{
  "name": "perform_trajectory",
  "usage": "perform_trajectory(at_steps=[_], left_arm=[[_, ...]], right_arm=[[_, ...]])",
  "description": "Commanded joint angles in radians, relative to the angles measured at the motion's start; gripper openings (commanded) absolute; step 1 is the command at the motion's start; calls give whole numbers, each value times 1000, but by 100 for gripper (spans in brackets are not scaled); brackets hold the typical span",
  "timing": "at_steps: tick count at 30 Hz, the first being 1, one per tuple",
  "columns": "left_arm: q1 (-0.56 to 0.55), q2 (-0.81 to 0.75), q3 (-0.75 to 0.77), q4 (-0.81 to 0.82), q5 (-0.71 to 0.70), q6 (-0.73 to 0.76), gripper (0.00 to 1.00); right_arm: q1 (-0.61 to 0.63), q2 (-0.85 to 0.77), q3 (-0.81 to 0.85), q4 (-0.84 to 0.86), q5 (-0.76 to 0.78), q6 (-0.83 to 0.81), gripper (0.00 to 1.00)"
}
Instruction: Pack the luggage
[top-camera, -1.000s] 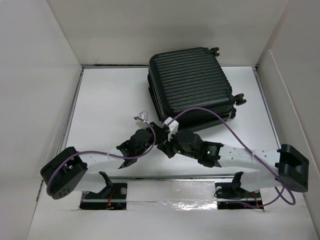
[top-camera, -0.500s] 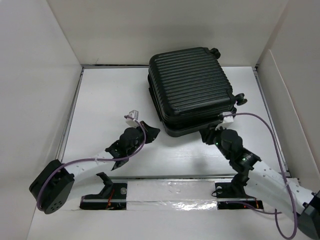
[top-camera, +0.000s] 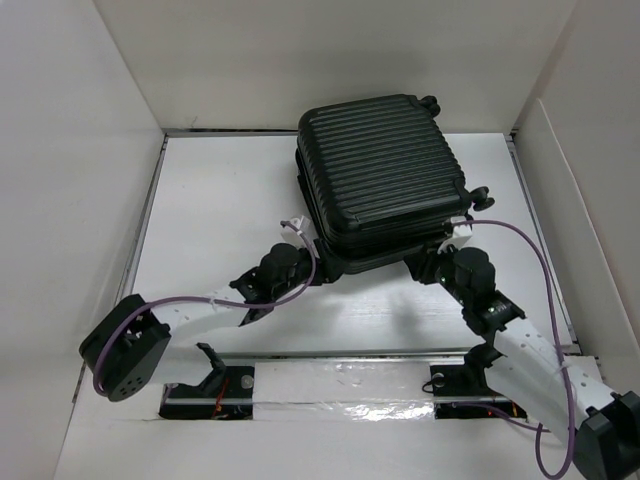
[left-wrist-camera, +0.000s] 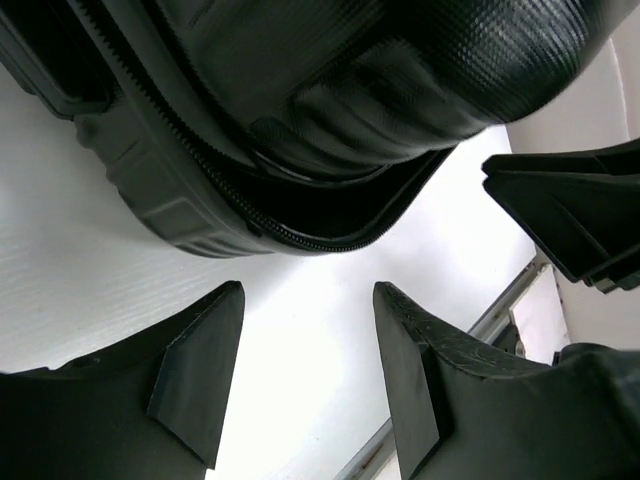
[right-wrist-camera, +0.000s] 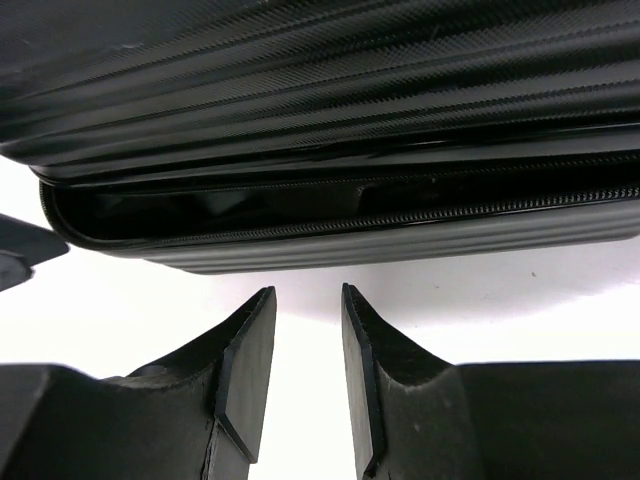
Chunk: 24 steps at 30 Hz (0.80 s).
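Currently I see left gripper (left-wrist-camera: 305, 295) at suitcase (top-camera: 385, 175) 7 o'clock, right gripper (right-wrist-camera: 305, 292) at 5 o'clock; both parted, empty.

1. The top view is bright and evenly lit from overhead. The white walls and table (top-camera: 220, 190) are close to overexposed and show little texture.
2. The luggage (top-camera: 380, 170) reads very dark, with only a soft sheen along its ribs. Faint, diffuse shadows lie on the table under its near edge and under the arms.
3. The shiny strip (top-camera: 340, 410) at the near edge throws small glints.
4. In the left wrist view the table is blown out white. The left gripper (left-wrist-camera: 308, 300), close to the lens, is soft and almost a silhouette.
5. In the right wrist view the open seam is in deep shadow and the ribs carry streaked highlights. The right gripper (right-wrist-camera: 308, 292) is slightly blurred.
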<state>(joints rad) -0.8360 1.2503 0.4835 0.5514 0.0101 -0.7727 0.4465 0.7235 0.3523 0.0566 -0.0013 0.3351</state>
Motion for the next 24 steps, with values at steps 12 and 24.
perform_trajectory(at_steps=[12,24], left_arm=[[352,-120,-71,93,-93,-42,43],[426,328,224,156,80,-13,49]], right_arm=[[-5,-58,-10,34,-37,-41,39],[-14,-72,-7,28,-63,-45,38]])
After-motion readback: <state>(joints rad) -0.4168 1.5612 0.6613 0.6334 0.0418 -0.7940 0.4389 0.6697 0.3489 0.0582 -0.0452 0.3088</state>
